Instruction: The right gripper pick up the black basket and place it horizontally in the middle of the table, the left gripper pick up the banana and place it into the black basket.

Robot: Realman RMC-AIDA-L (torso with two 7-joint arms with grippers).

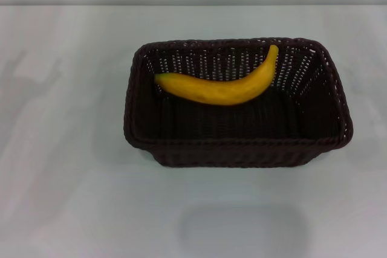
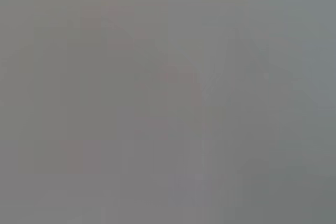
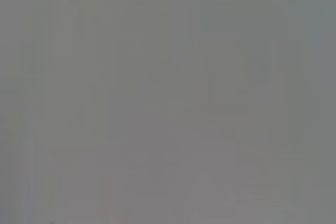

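Nearest the head camera, at six o'clock, lies bare surface of the wide, plain white, smooth table (image 1: 72, 209), carrying only a faint greyish patch. Beyond that, slightly toward three o'clock of the view's middle, sits the large rectangular black basket (image 1: 236, 152) of dark woven wicker, its long sides running nine to three o'clock. Inside it rests the single curved yellow banana (image 1: 221, 89), lying along the twelve o'clock wall, its thicker end toward nine o'clock and its slim tip rising toward one o'clock against the openwork weave. Neither the left gripper nor the right gripper appears anywhere, so how far their fingers are parted cannot be told. Both wrist views show only featureless grey.
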